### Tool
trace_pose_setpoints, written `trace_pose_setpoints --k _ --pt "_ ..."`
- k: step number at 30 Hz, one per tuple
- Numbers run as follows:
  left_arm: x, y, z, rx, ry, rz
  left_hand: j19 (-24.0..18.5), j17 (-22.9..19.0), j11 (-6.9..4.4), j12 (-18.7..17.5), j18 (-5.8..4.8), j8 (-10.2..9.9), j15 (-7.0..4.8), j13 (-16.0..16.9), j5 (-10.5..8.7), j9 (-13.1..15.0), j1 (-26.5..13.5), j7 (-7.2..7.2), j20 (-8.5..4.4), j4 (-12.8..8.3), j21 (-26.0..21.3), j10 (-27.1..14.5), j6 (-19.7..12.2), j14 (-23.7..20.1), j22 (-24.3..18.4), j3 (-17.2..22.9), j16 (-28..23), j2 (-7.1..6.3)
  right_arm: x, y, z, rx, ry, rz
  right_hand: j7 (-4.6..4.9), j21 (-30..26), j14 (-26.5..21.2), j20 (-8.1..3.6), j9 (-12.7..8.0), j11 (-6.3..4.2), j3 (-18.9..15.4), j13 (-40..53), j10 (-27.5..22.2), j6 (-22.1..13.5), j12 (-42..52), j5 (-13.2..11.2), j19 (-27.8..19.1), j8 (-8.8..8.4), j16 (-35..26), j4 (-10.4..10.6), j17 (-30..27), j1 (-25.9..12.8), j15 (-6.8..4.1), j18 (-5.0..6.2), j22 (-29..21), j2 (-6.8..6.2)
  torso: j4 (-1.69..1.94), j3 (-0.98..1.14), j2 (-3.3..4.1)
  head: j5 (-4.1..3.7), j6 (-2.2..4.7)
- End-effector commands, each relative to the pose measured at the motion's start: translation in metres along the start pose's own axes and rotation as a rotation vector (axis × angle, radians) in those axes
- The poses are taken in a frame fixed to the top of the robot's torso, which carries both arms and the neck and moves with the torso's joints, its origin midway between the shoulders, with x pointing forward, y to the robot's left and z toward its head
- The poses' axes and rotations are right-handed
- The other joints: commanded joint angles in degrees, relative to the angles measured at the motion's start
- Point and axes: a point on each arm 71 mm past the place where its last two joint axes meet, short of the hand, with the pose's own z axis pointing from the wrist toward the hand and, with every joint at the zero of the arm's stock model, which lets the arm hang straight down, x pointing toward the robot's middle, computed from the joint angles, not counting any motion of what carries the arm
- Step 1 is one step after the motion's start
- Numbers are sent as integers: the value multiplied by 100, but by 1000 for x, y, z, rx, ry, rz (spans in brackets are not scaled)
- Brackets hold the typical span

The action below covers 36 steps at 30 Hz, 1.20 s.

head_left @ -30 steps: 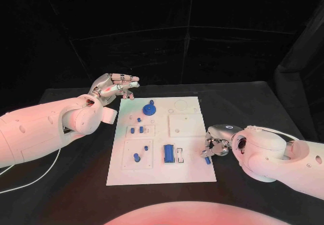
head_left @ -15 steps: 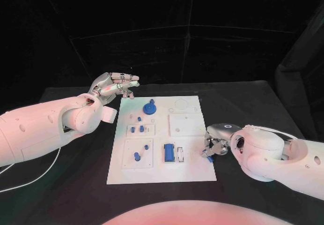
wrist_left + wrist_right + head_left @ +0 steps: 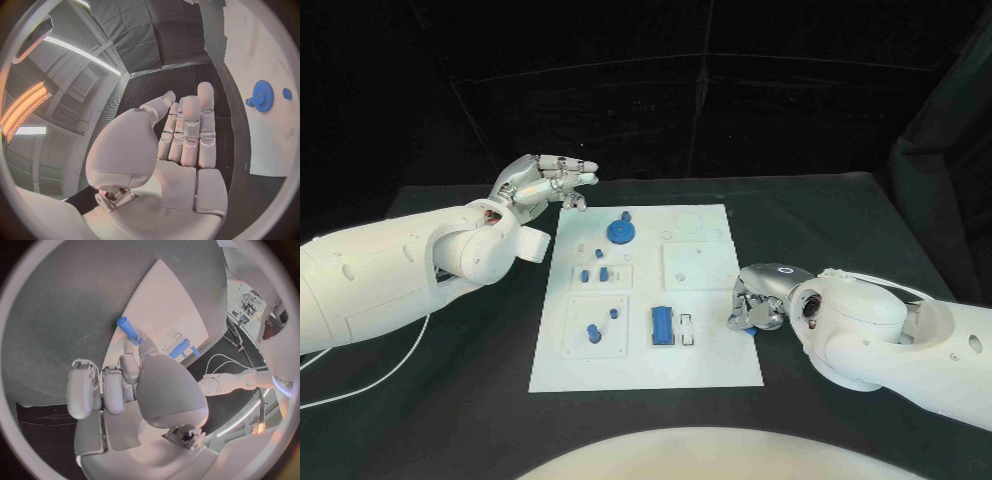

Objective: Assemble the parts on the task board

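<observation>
Since the earlier frame the right hand (image 3: pixel 756 305), pinching a small blue peg (image 3: pixel 129 330), has stayed at the white task board's (image 3: pixel 646 370) right edge, left hand (image 3: pixel 545 181) spread upper left; loose pinch risks dropping it.

The left arm reaches in from the left, its hand (image 3: pixel 545 183) raised at the far left, fingers (image 3: pixel 189 131) straight, close together and holding nothing. The right arm bends in from the near right, its hand (image 3: pixel 756 303) low over the table, fingers (image 3: pixel 129 366) curled and pinching a small blue peg (image 3: pixel 128 330).
</observation>
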Motion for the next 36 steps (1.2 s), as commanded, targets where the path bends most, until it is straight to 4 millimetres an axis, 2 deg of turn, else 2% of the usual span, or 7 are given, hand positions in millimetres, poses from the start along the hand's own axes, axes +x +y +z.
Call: trace_pose_setpoints --k 1,10,14,24,33,36 --pt "1 -1 0 5 10 -7 -30 -5 12 14 38 31 7 4 2 -7 -8 7 20 2 -19 -40 -19 -48 -5 -25 -25 40 3 -2 -2 23 0 138 37 17 362 11 20 -3 110 1 7 10 -30 76 9 -57 20 46 326 -16 10 -93 -6 94 -9 -6 -6 3 -4" --pt "1 -1 0 5 11 -8 -30 -5 12 14 38 31 7 4 2 -7 -8 7 20 2 -19 -40 -19 -48 -5 -25 -25 40 0 2 -7 20 -34 255 44 10 369 18 -4 6 258 35 46 89 -4 111 4 -150 29 263 353 -417 18 -89 -15 -204 0 -3 0 15 -9" --pt "1 -1 0 4 11 -8 -30 -5 12 14 38 31 7 4 2 -7 -8 7 20 2 -19 -40 -19 -48 -5 -25 -25 40 0 7 -8 15 -32 292 41 7 372 14 -3 5 257 64 71 136 26 447 3 -176 34 358 367 -584 17 -88 -18 -355 -1 -4 2 25 -18" --pt "2 -1 0 4 12 -8 -30 -5 12 14 38 31 7 4 2 -7 -8 7 20 2 -19 -40 -19 -48 -5 -25 -25 40 2 19 -5 9 -16 358 24 27 382 7 12 -8 237 110 112 213 77 643 23 -189 55 457 408 -734 7 -95 27 -480 -5 -3 4 54 -54" --pt "2 -1 0 3 14 -9 -30 -5 12 14 38 31 7 4 2 -7 -8 7 20 2 -19 -40 -19 -48 -5 -25 -25 40 5 29 2 -1 20 382 16 34 385 3 21 -13 225 128 127 242 97 712 30 -191 63 493 423 -780 1 -98 41 -502 2 -8 2 59 -77" --pt "2 -1 0 3 14 -9 -30 -5 12 14 38 31 7 4 2 -7 -8 7 20 2 -19 -40 -19 -48 -5 -25 -25 40 6 33 4 -1 28 390 12 40 388 2 24 -16 221 138 135 255 110 731 35 -190 70 511 435 -801 0 -101 53 -502 -3 -3 5 69 -80"
